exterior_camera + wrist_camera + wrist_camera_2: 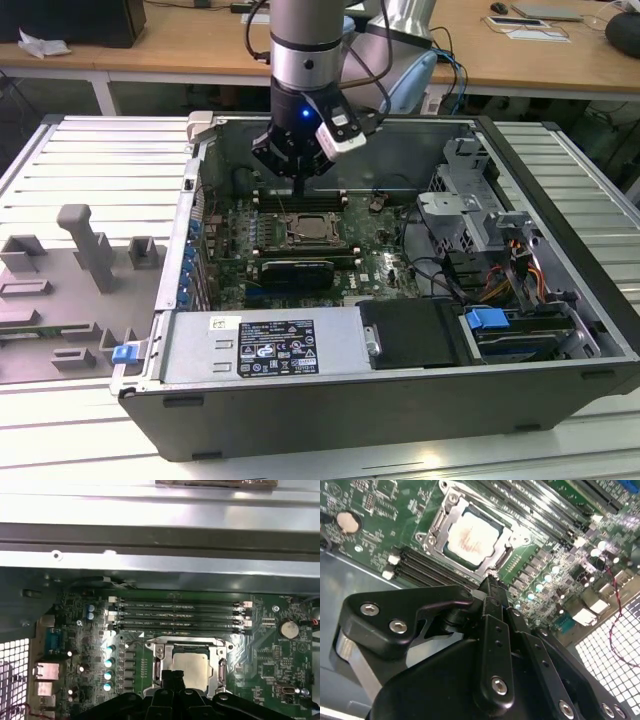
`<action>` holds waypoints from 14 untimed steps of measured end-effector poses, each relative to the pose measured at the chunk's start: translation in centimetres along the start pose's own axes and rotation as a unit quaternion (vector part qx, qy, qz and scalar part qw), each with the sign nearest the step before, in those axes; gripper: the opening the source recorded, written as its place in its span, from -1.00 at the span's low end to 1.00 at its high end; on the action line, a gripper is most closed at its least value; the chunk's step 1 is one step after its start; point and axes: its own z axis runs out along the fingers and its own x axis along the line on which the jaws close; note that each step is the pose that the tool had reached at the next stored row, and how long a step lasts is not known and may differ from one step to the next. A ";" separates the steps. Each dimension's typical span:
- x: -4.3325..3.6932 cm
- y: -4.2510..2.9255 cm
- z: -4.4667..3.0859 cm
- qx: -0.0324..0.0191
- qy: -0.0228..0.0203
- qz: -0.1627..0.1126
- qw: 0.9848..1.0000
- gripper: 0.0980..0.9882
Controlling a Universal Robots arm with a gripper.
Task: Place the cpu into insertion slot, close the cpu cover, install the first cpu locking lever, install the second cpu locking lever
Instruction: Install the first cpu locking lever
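gripper has its fingers pinched together with nothing between them, tip pointing down right by the edge of the slot. Can't tell if it's touching. Reads as a narrow poking tip for socket hardware, not a carry grip. From the exterior view's left: grey fixture tray sits outside the case, well apart from the board, probably so the part holders stay out of the arm's path. The case lies on its side with the lid off, which lets the arm come in from above. Power supply is along the near wall. Mid-board, the cpu is seated flat in the slot. The cover is down around it with the chip showing through the window, in both wrist views. Can't tell if either lever is latched. Memory slots are on the far side of the socket, black card just near of it. Exterior view's right: drive cage, well clear of the gripper.
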 end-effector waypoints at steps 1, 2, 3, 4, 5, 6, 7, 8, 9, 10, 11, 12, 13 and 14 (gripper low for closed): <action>0.17 0.00 0.03 -0.002 -0.002 -0.001 1.000 -0.98; 0.41 0.01 0.07 -0.004 -0.003 -0.001 1.000 -0.98; 0.57 0.01 0.10 -0.006 -0.004 -0.002 1.000 -0.98; 0.75 0.01 0.13 -0.006 -0.005 -0.002 1.000 -0.98; 1.18 0.02 0.21 -0.008 -0.006 -0.003 1.000 -0.98; 1.40 0.03 0.24 -0.008 -0.007 -0.003 1.000 -0.98; 1.60 0.03 0.27 -0.008 -0.007 -0.003 1.000 -0.98; 1.82 0.04 0.30 -0.009 -0.008 -0.004 1.000 -0.98; 2.06 0.04 0.34 -0.009 -0.008 -0.004 1.000 -0.98; 2.35 0.05 0.39 -0.009 -0.009 -0.004 1.000 -0.98; 2.56 0.05 0.43 -0.010 -0.009 -0.005 1.000 -0.98; 2.91 0.06 0.51 -0.010 -0.010 -0.006 1.000 -0.98; 3.10 0.06 0.56 -0.011 -0.010 -0.007 1.000 -0.98; 3.27 0.06 0.62 -0.011 -0.010 -0.007 1.000 -0.98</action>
